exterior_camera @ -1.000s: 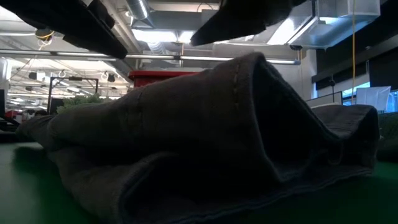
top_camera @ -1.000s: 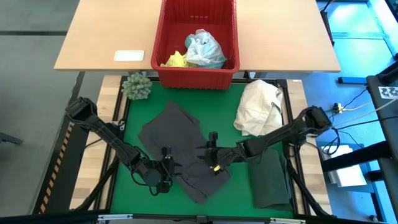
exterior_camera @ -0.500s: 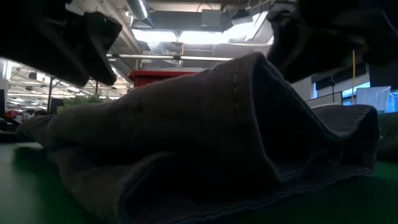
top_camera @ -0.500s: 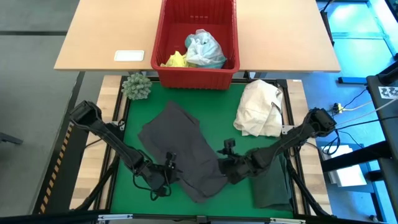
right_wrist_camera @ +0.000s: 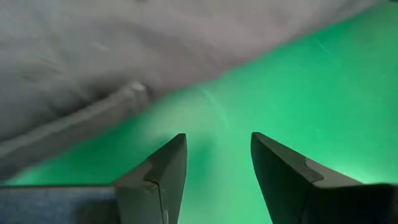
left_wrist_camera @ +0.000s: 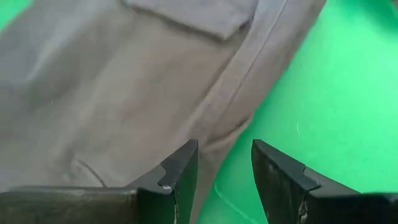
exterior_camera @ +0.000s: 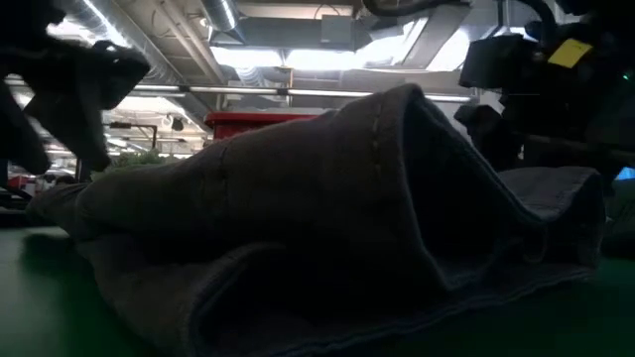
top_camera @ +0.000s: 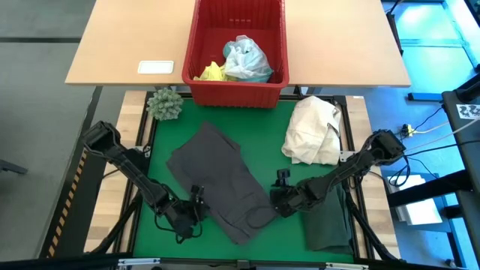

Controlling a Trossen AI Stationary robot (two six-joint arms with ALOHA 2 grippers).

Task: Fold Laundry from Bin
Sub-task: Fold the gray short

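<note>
Both hands withdrew off grey garment [top_camera: 221, 180].

Green mat [top_camera: 270, 146]: grey garment [top_camera: 217, 180], cream bundle [top_camera: 313, 131], dark green garment [top_camera: 328, 217].

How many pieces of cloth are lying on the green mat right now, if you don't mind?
3: a grey garment spread mid-mat, a cream-white bundle at the far right, a dark green garment near right. More stay in the red bin.

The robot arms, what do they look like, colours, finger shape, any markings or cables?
Both arms are dark, slim and jointed. The left gripper and right gripper each have two dark wedge-shaped fingers with angled tips. A small yellow tag shows on one arm in the low view.
</note>
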